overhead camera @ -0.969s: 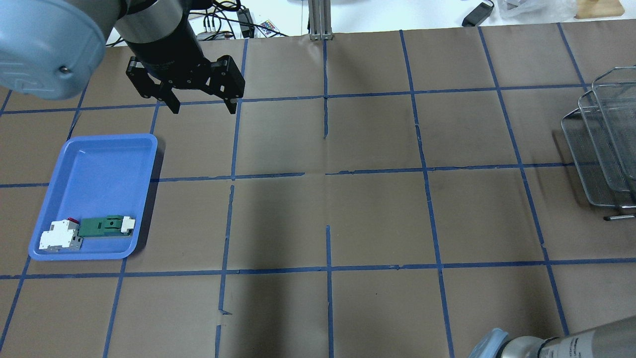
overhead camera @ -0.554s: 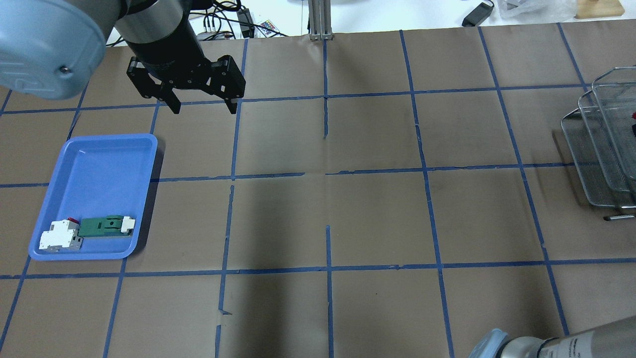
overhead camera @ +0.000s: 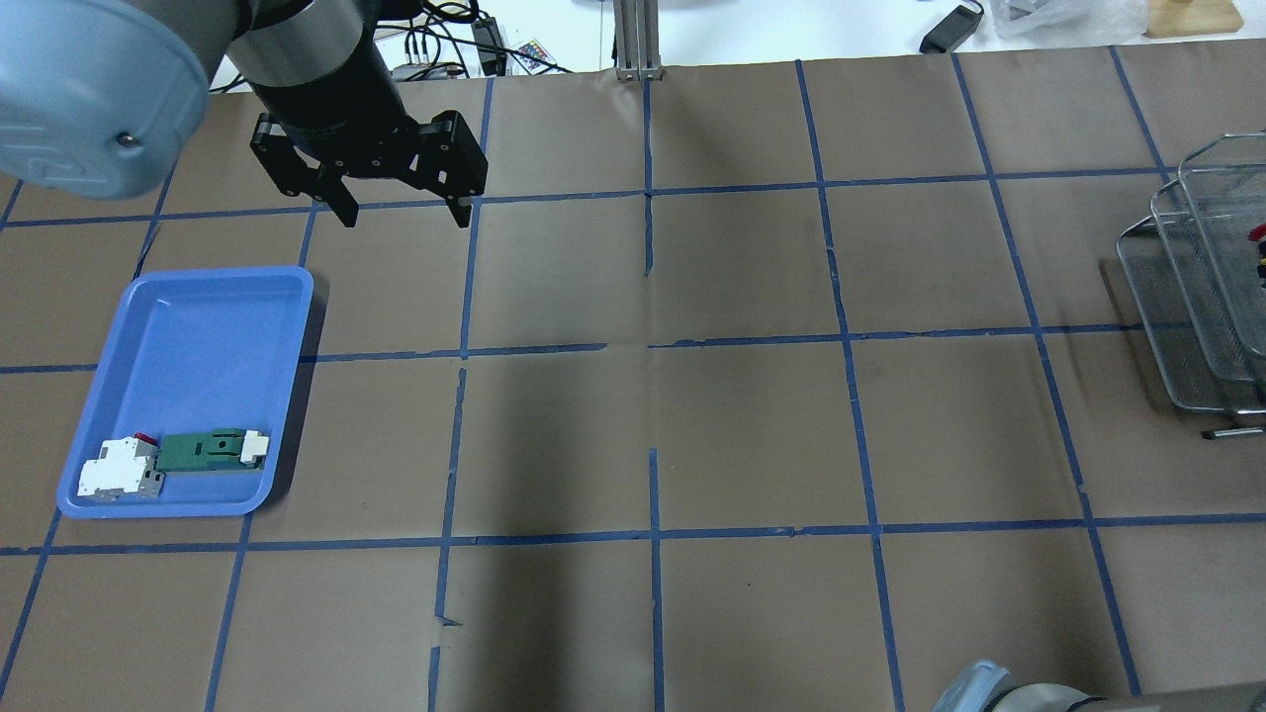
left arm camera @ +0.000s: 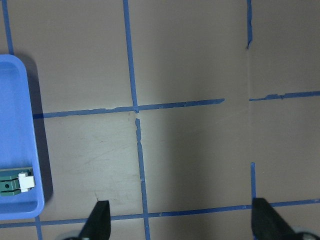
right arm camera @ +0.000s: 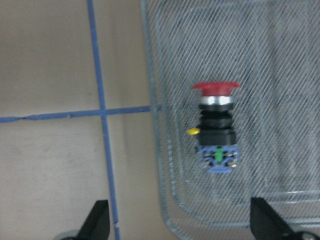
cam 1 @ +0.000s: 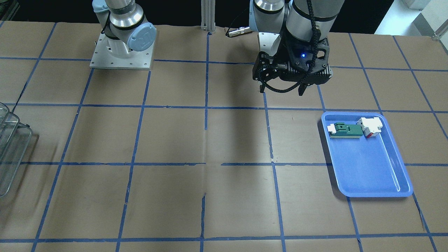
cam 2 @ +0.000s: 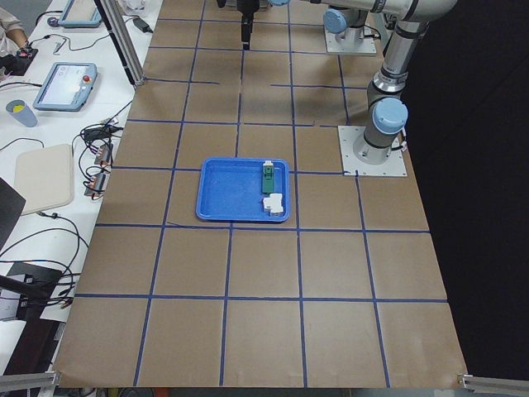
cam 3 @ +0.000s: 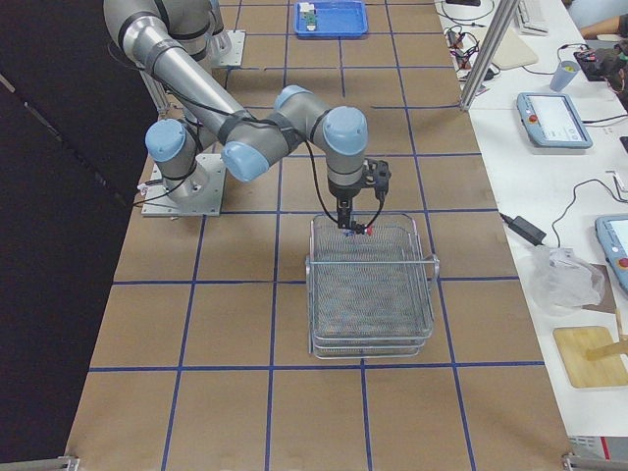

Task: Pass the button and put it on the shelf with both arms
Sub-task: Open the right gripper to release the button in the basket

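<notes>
The button, red cap on a black-and-silver base, lies on its side on the mesh of the wire shelf. My right gripper is open above it, with the fingers wide apart and not touching it. In the exterior right view the right gripper hangs over the shelf's edge nearest the robot, with the button just under it. In the overhead view the button shows as a red spot in the shelf at the right edge. My left gripper is open and empty, hanging high beyond the blue tray.
A blue tray at the left holds a white block and a green board. It also shows in the front view. The table is brown paper with blue tape lines. Cables and a metal post stand at the far edge.
The red button has come into view in the shelf at the right edge. The right arm's forearm now shows less in the bottom right corner. The left arm has not moved.
</notes>
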`<action>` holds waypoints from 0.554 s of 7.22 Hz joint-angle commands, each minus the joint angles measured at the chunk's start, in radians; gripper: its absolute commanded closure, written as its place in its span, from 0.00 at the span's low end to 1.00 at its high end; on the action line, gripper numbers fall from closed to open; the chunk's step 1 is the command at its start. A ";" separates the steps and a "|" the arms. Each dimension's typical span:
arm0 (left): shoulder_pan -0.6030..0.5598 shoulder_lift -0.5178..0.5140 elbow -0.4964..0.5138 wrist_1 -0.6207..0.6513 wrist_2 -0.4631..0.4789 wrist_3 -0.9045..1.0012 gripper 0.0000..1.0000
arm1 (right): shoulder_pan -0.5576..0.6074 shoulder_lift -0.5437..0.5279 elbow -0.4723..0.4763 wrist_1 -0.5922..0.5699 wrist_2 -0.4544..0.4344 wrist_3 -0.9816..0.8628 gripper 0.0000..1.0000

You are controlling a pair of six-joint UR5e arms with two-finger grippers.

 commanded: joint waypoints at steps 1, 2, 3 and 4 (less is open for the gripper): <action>0.000 0.000 0.000 0.000 0.001 0.000 0.00 | 0.138 -0.163 0.004 0.221 -0.049 0.222 0.00; 0.000 0.000 0.000 0.000 0.001 0.000 0.00 | 0.261 -0.204 0.016 0.225 -0.066 0.363 0.00; 0.000 0.000 -0.002 0.000 0.001 0.000 0.00 | 0.391 -0.246 0.047 0.225 -0.066 0.523 0.00; 0.000 0.000 0.000 0.000 0.003 0.000 0.00 | 0.517 -0.289 0.082 0.225 -0.067 0.679 0.00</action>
